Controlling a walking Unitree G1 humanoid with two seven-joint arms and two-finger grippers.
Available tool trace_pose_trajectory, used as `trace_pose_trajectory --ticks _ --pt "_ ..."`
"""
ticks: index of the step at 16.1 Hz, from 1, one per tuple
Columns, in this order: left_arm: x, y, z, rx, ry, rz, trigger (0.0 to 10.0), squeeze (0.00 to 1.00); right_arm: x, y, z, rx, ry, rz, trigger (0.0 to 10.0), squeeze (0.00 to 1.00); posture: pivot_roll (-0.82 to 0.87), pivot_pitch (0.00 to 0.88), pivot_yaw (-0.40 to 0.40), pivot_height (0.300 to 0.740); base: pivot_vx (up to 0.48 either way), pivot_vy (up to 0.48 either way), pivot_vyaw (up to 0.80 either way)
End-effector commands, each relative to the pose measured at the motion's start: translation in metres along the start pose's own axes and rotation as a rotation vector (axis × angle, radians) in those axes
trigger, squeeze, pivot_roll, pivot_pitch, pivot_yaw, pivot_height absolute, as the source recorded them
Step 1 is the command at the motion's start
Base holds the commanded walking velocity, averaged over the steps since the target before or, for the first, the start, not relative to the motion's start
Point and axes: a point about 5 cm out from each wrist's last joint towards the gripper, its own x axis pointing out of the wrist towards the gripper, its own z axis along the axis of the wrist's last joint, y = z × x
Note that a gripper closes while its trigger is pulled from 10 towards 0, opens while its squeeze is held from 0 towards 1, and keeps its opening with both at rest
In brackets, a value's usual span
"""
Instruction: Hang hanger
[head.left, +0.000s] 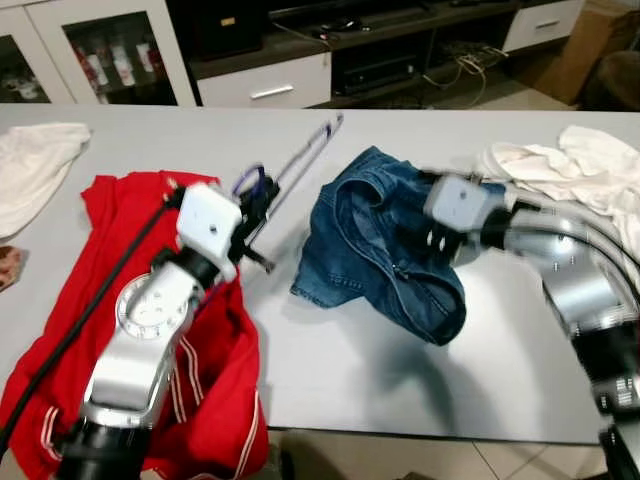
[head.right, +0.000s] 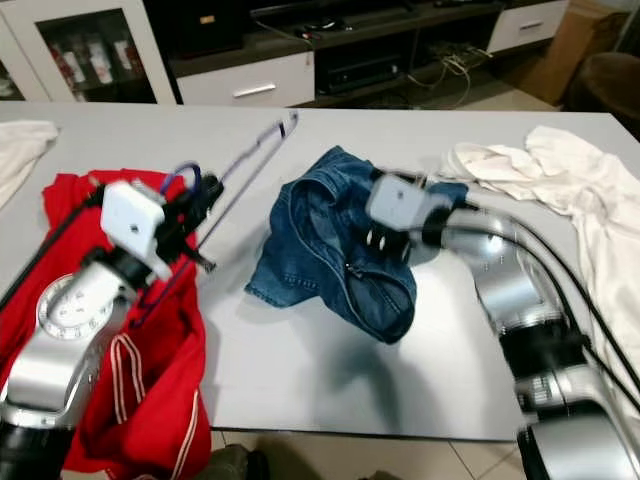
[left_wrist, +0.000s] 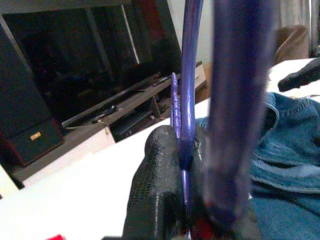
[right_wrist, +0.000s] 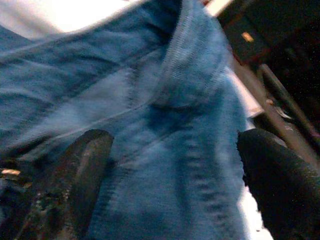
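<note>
A purple hanger (head.left: 290, 175) is being gripped by the left claw (head.left: 258, 200), whose fingers (left_wrist: 160, 185) are being kept clamped on the thin wire in the left wrist view. The hanger is being held above the desk (head.left: 400, 370), slanting from the claw up and away toward the far side, its far end in the air, near the desk's far edge in the head view. Below the left arm, a red garment (head.left: 215, 390) is being spread over the desk's near left part.

The right claw (head.right: 385, 235) is being held at blue jeans (head.left: 385, 250), which are being bunched in the desk's middle, just right of the hanger. In the right wrist view its two black fingers (right_wrist: 75, 185) are being held apart, with denim between them; whether the cloth is being pinched cannot be told.

White cloth (head.left: 580, 170) is being piled at the far right of the desk, and another white piece (head.left: 30, 165) at the far left. A cabinet (head.left: 260, 60) is being seen beyond the desk.
</note>
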Motion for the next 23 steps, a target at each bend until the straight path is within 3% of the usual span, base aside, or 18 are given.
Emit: trace_pose_trajectory --ticks 1,3,7,8,9,11,16,20,23 --pt "-0.001 -0.002 0.006 0.017 -0.014 -0.009 10.0 0.00 -0.005 0.007 0.006 0.030 -0.042 0.042 10.0 1.00 0.00 0.000 0.059 0.736 0.000 0.000 0.00" --pt "0.001 -0.003 0.010 0.008 -0.030 0.008 10.0 0.00 -0.007 0.017 0.007 0.038 -0.038 0.095 10.0 1.00 -0.01 0.000 0.067 0.736 0.000 0.000 0.00" --pt "0.004 -0.005 0.018 0.009 -0.062 0.022 10.0 0.00 -0.025 0.011 0.010 0.127 -0.033 0.217 10.0 1.00 -0.03 0.000 0.081 0.736 0.000 0.000 0.00" --pt "0.004 -0.005 0.018 0.014 -0.064 0.021 10.0 0.00 -0.028 0.009 0.012 0.150 -0.046 0.226 10.0 0.91 -0.03 0.000 0.081 0.736 0.000 0.000 0.00" --pt "0.006 -0.005 0.019 0.006 -0.073 0.030 10.0 0.00 -0.029 -0.001 0.021 0.278 -0.144 0.216 10.0 0.00 -0.04 0.000 0.081 0.736 0.000 0.000 0.00" --pt "0.009 -0.004 0.023 -0.045 -0.096 0.073 10.0 0.00 -0.025 -0.014 0.032 0.487 -0.301 0.140 10.0 0.00 -0.03 0.000 0.076 0.736 0.000 0.000 0.00" --pt "0.010 -0.009 0.024 -0.103 -0.100 0.122 10.0 0.00 -0.009 -0.017 0.043 0.820 -0.498 0.034 10.0 0.00 0.00 0.000 0.063 0.736 0.000 0.000 0.00" --pt "0.006 0.001 0.019 -0.110 -0.073 0.240 10.0 0.00 0.007 -0.010 0.038 0.855 -0.462 -0.138 10.0 0.00 0.01 0.000 0.031 0.736 0.000 0.000 0.00" --pt "-0.007 0.005 0.007 -0.132 -0.010 0.344 10.0 0.00 0.014 0.014 0.031 0.901 -0.398 -0.191 10.0 0.00 0.04 0.000 -0.015 0.736 0.000 0.000 0.00"
